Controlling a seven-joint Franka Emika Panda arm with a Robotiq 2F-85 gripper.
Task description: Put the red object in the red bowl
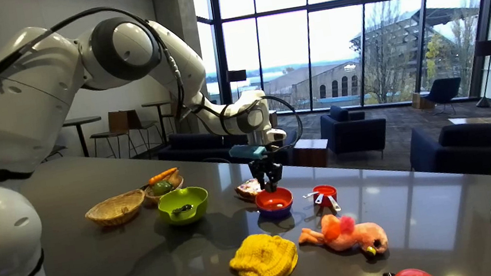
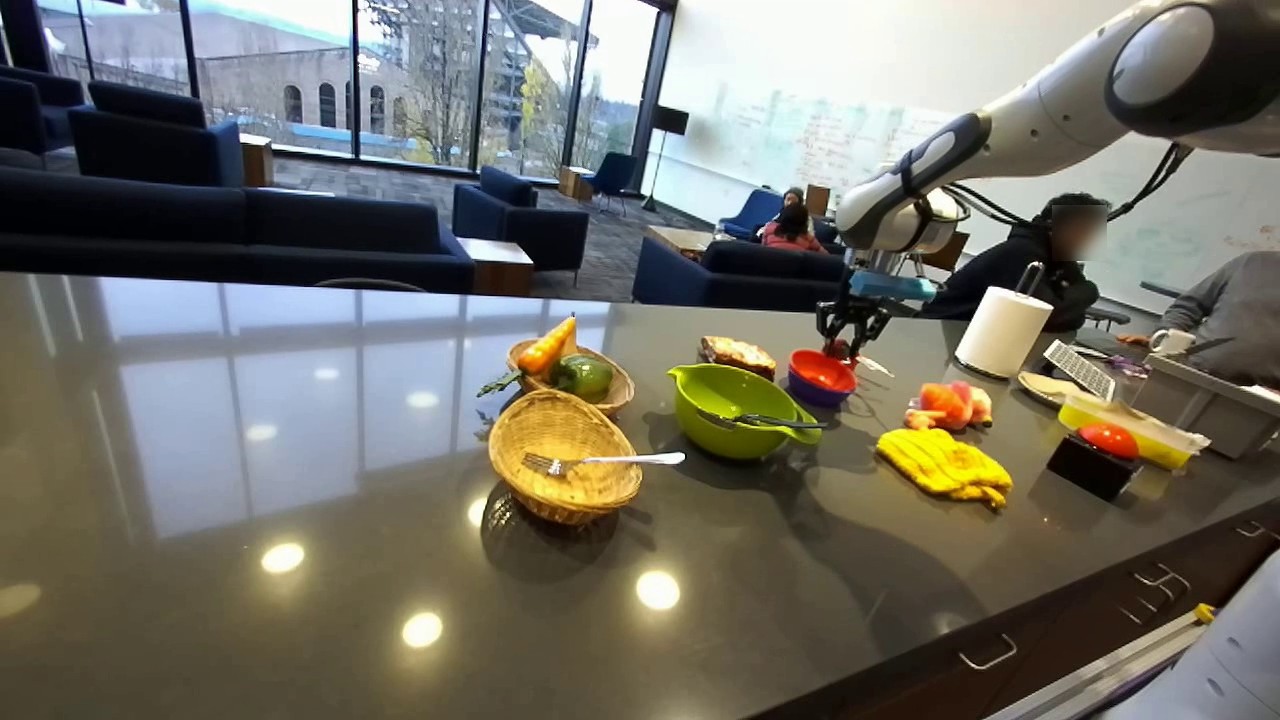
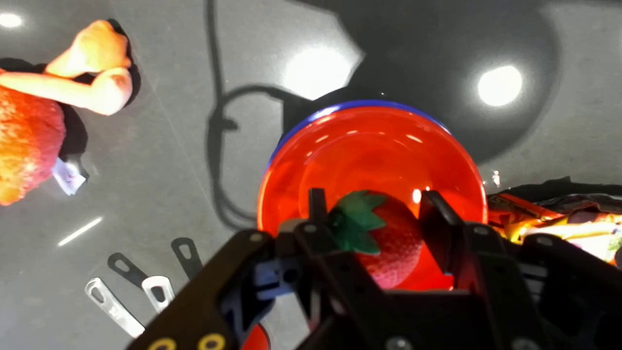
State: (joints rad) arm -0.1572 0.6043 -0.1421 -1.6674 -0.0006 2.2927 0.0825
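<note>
Pinches a red strawberry (image 3: 391,245) in the gripper (image 1: 271,187), right between the two black fingers (image 3: 318,209). Looks snug in the wrist view, with one finger by the green leaves and one by the red skin. Has strawberry all across the gap between the tips. Points down, low over the red bowl (image 3: 340,163). Lines up with the inside of the bowl in the wrist view, with shiny red on both sides. Looks very near the bowl in both exterior views too, with the tips by the rim. Cannot tell about any touch between strawberry and bowl. Shows purple below the red rim. Has a colourful thing (image 1: 249,189) just beside the bowl, and red measuring cups (image 1: 324,192) with metal handles near it on the other side. Has a pink plush bird (image 1: 349,239) a bit farther off
</note>
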